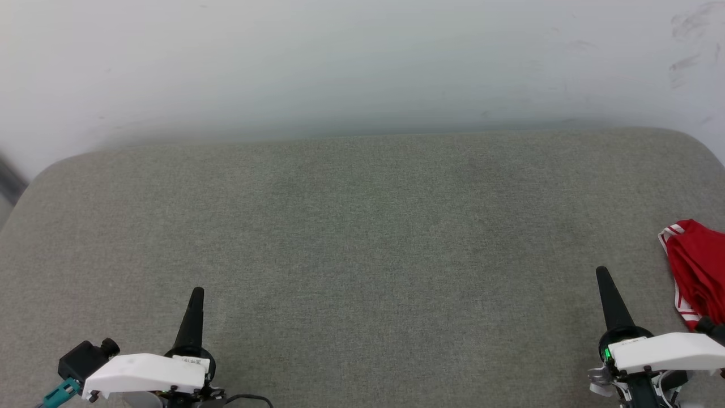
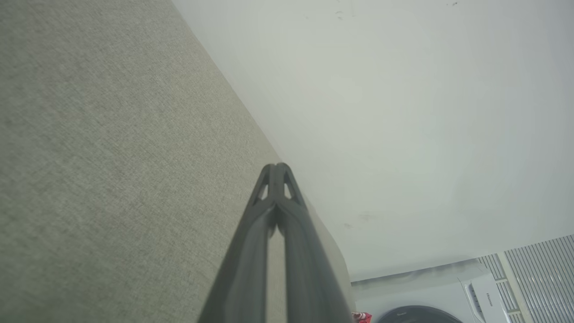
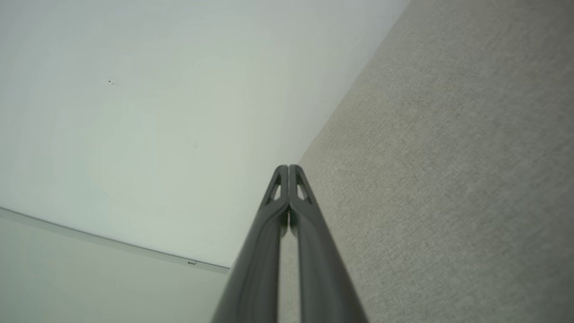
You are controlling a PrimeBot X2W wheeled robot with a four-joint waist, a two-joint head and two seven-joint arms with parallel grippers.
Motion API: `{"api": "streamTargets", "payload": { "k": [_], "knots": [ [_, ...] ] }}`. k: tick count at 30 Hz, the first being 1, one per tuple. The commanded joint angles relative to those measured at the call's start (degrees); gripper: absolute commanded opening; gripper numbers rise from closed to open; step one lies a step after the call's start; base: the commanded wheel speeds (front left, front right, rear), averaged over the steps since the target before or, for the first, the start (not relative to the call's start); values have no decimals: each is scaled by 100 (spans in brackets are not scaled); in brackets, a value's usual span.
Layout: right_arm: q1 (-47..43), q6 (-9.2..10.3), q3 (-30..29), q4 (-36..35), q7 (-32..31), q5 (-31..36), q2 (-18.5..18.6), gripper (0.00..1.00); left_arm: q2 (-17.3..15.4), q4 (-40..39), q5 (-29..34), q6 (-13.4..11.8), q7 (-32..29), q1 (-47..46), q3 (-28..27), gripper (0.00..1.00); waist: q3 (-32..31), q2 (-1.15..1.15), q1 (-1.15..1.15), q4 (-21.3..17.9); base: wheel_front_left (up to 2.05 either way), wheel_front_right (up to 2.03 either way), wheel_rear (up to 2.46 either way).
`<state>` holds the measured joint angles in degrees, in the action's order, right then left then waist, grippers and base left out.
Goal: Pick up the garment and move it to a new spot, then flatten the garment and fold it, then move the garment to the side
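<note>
Bunched red garment (image 1: 699, 266), cut off at right edge of grey bench (image 1: 362, 238); left claw (image 1: 196, 293) and right claw (image 1: 601, 273) closed, empty.

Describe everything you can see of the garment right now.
The garment is red, thin-looking fabric with white stripe trim along its left edge. It lies crumpled in folds on the grey woven surface at the head view's far right, cut off by the frame. The right pincer stands beside it, shut, not gripping it.

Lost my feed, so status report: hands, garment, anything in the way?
Left hand shut, empty. Right hand shut, empty. Garment bunched on grey cushion, right of right hand. Nothing between them.
</note>
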<state>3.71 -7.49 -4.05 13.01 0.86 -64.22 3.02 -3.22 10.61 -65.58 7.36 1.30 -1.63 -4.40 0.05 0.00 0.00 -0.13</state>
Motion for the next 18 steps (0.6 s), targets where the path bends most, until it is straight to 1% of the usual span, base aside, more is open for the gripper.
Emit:
{"api": "streamTargets", "payload": {
  "k": [1, 18],
  "knots": [
    [159, 0, -18, -33, -31, -146, 11, 0, -35, -25, -133, 13, -33, -147, -22, 0, 0, 0, 0, 0, 0, 0, 0],
    [194, -1, -97, 14, -283, -1080, 7, 0, -32, 104, -1037, 15, -279, -274, -69, 0, 4, 0, 0, 4, 0, 0, 0]
  ]
}}
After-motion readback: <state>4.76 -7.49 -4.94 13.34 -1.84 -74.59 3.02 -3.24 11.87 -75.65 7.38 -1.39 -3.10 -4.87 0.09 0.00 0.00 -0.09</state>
